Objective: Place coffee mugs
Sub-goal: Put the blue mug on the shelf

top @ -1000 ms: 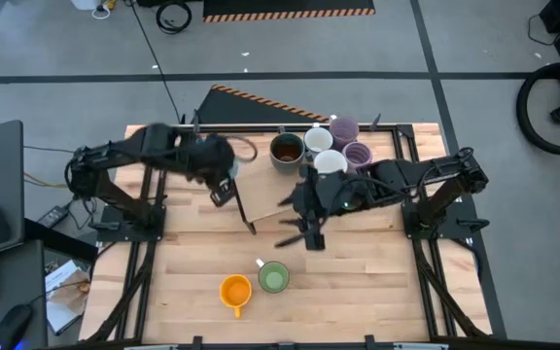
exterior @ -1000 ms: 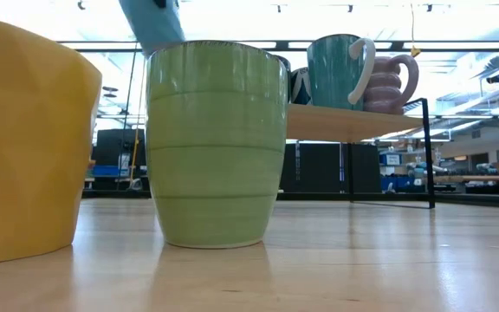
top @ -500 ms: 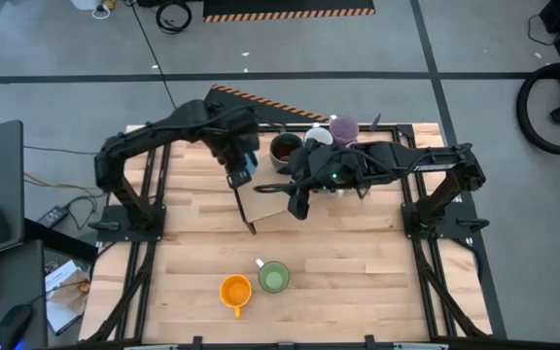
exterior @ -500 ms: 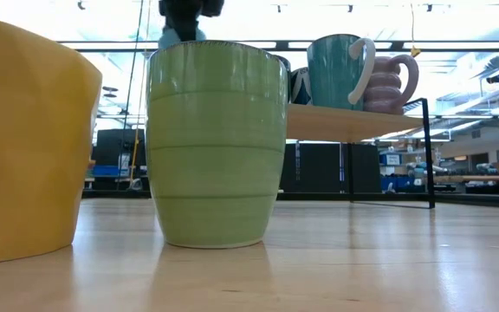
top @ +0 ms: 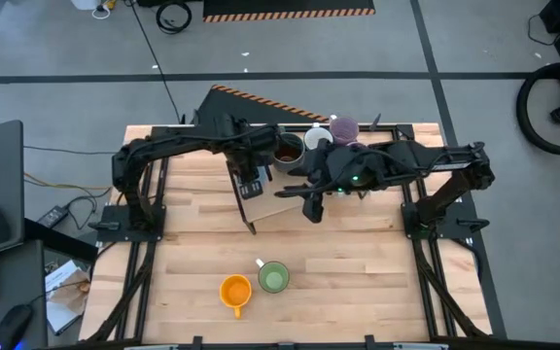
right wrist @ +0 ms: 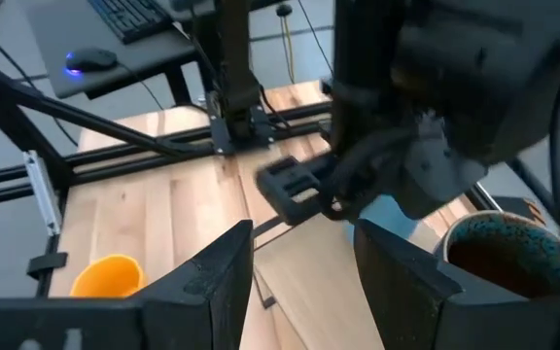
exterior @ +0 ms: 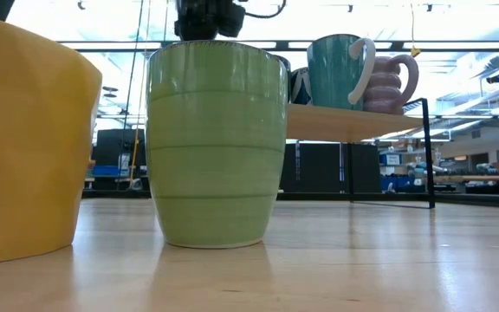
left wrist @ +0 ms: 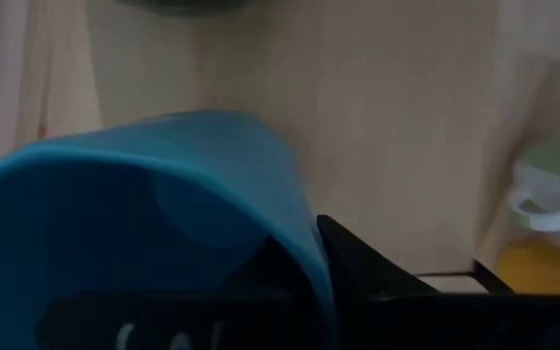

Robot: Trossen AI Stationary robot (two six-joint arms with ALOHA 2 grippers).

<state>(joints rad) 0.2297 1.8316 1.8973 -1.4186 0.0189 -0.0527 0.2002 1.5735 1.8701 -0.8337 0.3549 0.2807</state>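
My left gripper (top: pixel 251 185) hangs over the left end of the raised wooden shelf (top: pixel 280 206), shut on a blue mug (left wrist: pixel 163 194); the right wrist view also shows that blue mug (right wrist: pixel 389 216). My right gripper (right wrist: pixel 304 277) stands open beside it, over the shelf (top: pixel 309 202), holding nothing. A dark brown mug (top: pixel 287 151), a white mug (top: pixel 317 139) and a lilac mug (top: pixel 343 126) stand on the shelf's far part. An orange mug (top: pixel 235 290) and a green mug (top: pixel 274 278) stand on their bases on the table near the front edge. My left gripper holds the blue mug by its wall at the rim (left wrist: pixel 304 243), one finger (left wrist: pixel 358 267) outside the mug and the other inside. The fingers come steeply from above. The mug is below them, its mouth toward the wrist, down at the shelf board.
In the low view a teal mug (exterior: pixel 340 69) and a ribbed lilac mug (exterior: pixel 392 82) stand on the shelf board (exterior: pixel 353 121), which has a black frame. Bare tabletop lies between the shelf and the two front mugs (exterior: pixel 217 143).
My left gripper has carried the blue mug toward the table's right edge and down, from close by the shelf's left edge to its left end, rolling its wrist on the way. My right gripper has drawn back a little toward the far edge and turned.
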